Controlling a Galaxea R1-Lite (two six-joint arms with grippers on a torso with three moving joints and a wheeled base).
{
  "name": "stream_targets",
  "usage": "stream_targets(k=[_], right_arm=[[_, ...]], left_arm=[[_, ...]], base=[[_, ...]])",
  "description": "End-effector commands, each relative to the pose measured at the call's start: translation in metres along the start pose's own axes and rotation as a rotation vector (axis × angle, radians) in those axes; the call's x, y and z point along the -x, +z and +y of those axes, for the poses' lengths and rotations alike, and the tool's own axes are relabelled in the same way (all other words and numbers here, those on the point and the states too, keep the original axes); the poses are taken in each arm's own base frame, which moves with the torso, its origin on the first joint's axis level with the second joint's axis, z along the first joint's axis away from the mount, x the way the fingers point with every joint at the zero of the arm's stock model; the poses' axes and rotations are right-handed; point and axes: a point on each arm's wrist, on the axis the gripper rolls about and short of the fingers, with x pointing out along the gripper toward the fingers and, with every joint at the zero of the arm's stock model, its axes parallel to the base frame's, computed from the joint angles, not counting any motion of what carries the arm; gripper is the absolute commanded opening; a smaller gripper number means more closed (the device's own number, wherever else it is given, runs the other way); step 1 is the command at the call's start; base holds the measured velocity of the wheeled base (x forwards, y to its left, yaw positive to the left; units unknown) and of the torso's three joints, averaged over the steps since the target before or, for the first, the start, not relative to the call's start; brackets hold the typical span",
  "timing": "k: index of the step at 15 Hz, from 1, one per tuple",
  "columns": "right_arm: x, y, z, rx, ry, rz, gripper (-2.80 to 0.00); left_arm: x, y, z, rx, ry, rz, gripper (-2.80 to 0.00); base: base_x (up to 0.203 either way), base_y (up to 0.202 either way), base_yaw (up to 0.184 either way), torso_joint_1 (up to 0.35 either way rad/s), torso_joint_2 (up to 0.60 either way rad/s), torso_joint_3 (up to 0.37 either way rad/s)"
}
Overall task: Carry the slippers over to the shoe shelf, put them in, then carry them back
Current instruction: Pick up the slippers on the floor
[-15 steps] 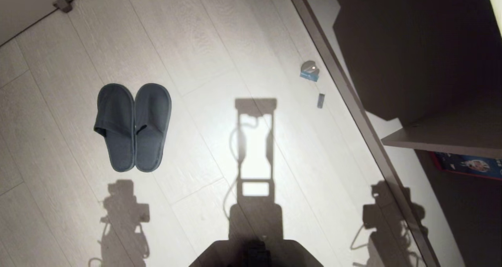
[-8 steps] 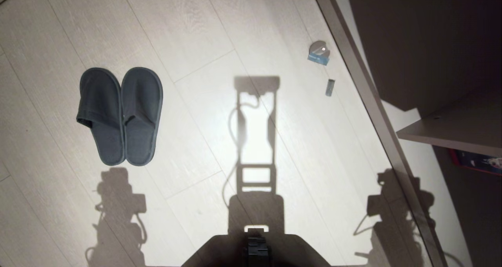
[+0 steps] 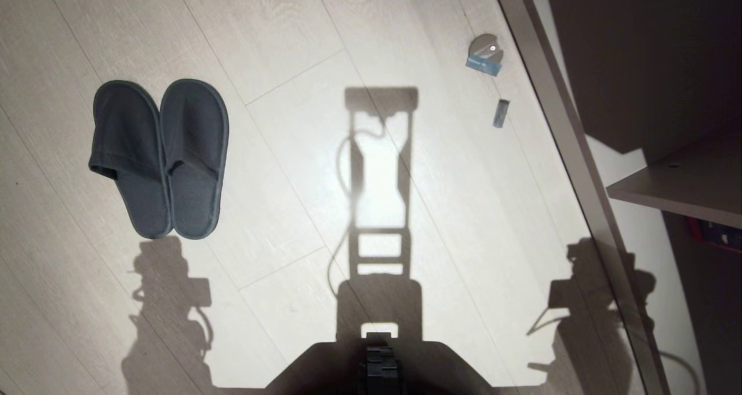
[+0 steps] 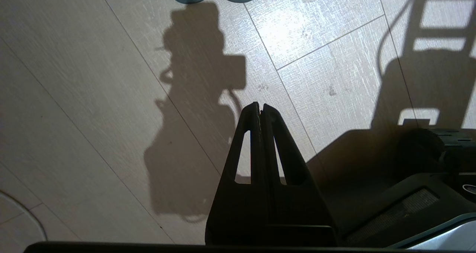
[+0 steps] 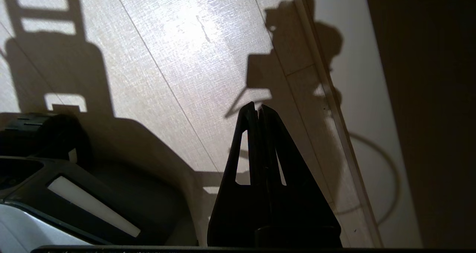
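Meanwhile the whole view tilts nearer, nothing moved: the slippers lie untouched, left claw and right claw pinched empty.

I saw slippers side by side on floor, front-left | two small items front-right near baseboard strip | shelf unit right.

The black right gripper rises from the bottom centre of the frame, its two tapered fingers pressed together, hanging above pale wood-plank flooring. The robot's dark base fills the lower left. A brown floor strip runs diagonally at right, beside dark furniture.
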Motion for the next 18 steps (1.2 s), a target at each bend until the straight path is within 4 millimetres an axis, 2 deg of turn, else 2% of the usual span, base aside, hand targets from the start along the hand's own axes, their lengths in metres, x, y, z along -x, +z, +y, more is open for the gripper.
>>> stream_targets(k=[1,4,6,8,11,14,18], right_arm=[[0.0,0.0,0.0,0.0,0.001,0.0,-2.8],[0.0,0.0,0.0,-0.001,-0.001,0.0,-2.8],[0.0,0.0,0.0,-0.001,0.0,0.0,-2.8],[0.0,0.0,0.0,0.0,0.001,0.0,-2.8],[0.0,0.0,0.0,0.0,-0.001,0.0,-2.8],[0.0,0.0,0.0,0.005,0.001,0.0,-2.8],[0.0,0.0,0.0,0.005,0.001,0.0,-2.8]], left_arm=[[0.0,-0.002,0.0,0.001,0.0,0.007,-2.8],[0.0,-0.002,0.0,-0.003,0.002,0.004,-2.8],[0.005,0.021,0.0,0.002,0.004,-0.049,-2.8],[0.001,0.044,-0.001,0.009,-0.01,-0.032,-2.8],[-0.014,0.071,-0.002,0.013,-0.066,0.028,-2.8],[-0.044,0.097,-0.003,0.013,-0.095,0.085,-2.8],[-0.11,0.11,-0.004,0.033,-0.101,0.148,-2.8]], base=[[0.0,0.0,0.0,0.0,0.0,0.0],[0.0,0.0,0.0,0.0,0.0,0.0],[0.0,0.0,0.0,0.0,0.0,0.0],[0.0,0.0,0.0,0.0,0.0,0.0],[0.0,0.0,0.0,0.0,0.0,0.0],[0.0,0.0,0.0,0.0,0.0,0.0],[0.0,0.0,0.0,0.0,0.0,0.0]])
